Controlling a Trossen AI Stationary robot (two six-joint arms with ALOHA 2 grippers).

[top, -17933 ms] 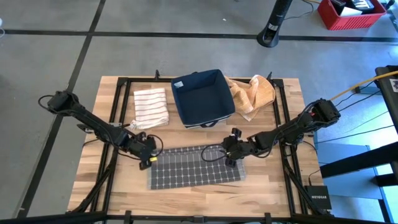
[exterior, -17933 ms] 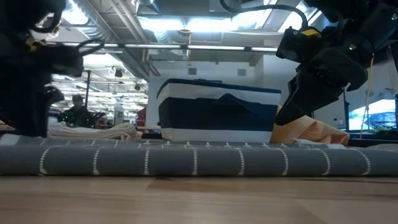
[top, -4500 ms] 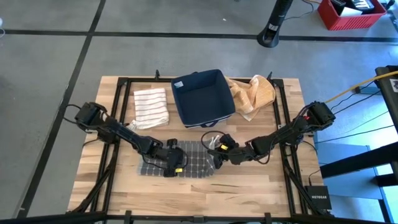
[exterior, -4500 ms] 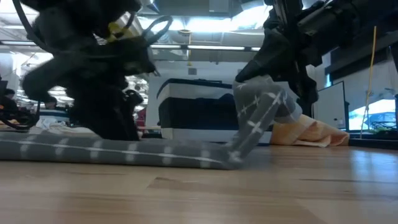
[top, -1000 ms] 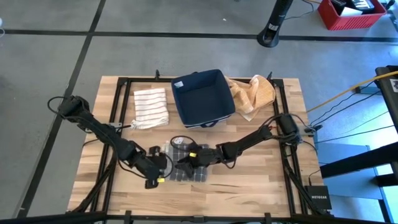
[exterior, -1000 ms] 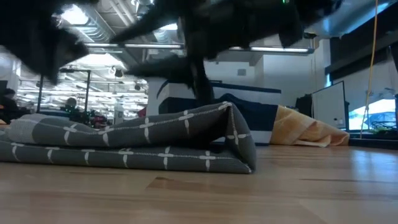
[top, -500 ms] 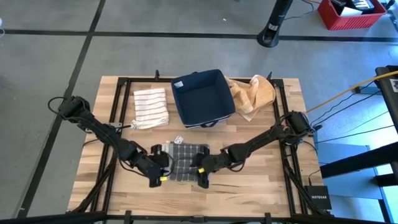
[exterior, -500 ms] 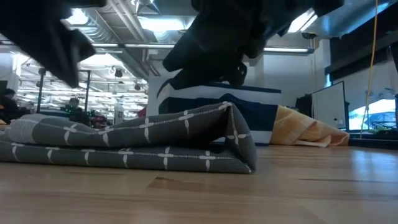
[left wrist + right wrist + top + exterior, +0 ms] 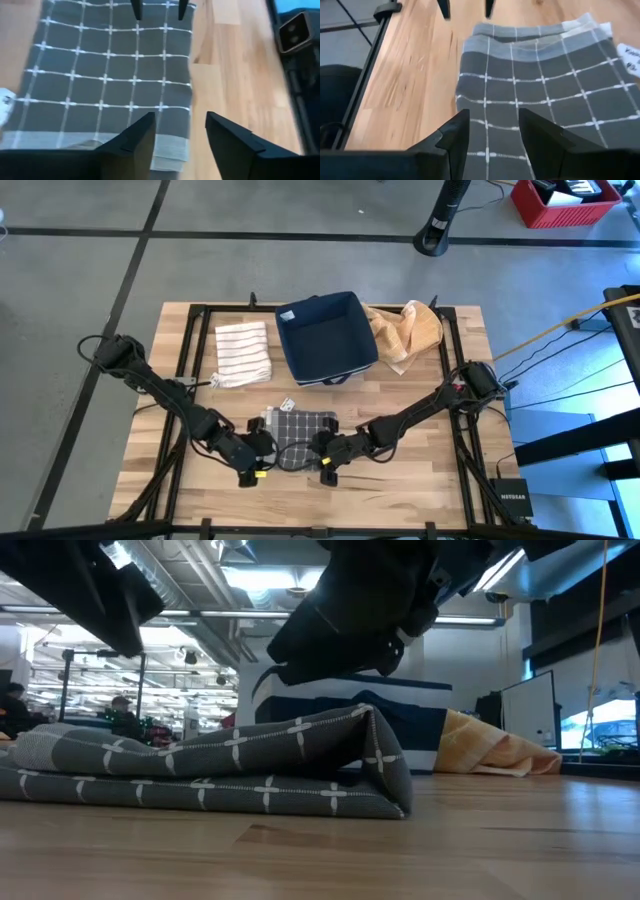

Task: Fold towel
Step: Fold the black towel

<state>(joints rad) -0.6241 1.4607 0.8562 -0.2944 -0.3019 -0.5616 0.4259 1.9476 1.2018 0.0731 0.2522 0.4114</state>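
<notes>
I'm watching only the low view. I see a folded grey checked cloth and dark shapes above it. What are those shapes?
Observer: Two robot arms. From above, the left gripper and right gripper sit at opposite ends of the grey checked towel.
Operator: Are they holding it?
Observer: No. Each wrist view shows open fingers with nothing between them.
Operator: What is the blue thing behind?
Observer: An open navy bin, with a striped cloth beside it.

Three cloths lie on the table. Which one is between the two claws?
The grey checked towel, folded near the middle of the table. The striped white cloth and the orange cloth lie farther back, either side of the blue bin.
</notes>
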